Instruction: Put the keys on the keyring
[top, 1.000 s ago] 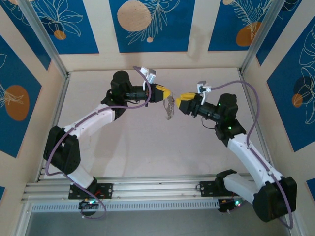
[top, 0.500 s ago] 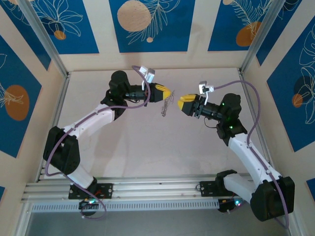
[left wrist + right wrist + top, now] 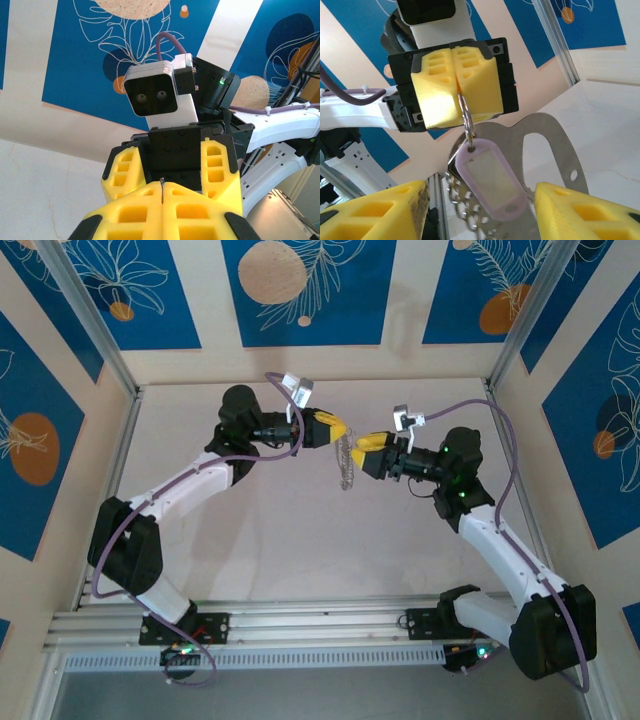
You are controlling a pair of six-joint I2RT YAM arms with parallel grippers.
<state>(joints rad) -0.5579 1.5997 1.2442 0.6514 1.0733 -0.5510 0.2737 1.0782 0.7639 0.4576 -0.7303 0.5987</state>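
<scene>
The left arm (image 3: pixel 185 490) rises from its base, folds at the elbow and runs its wrist out level. It ends in the left gripper (image 3: pixel 343 430), whose yellow fingers (image 3: pixel 440 85) are pressed flat together and pinch the keyring (image 3: pixel 465 112) at their seam. The right arm (image 3: pixel 505 545) mirrors this pose, bent at the elbow with its wrist turned to face the left gripper. The right gripper (image 3: pixel 363 448) sits just beside the left gripper, nose to nose and slightly lower in the overhead view. Its fingers (image 3: pixel 585 210) are partly open and grip nothing.
</scene>
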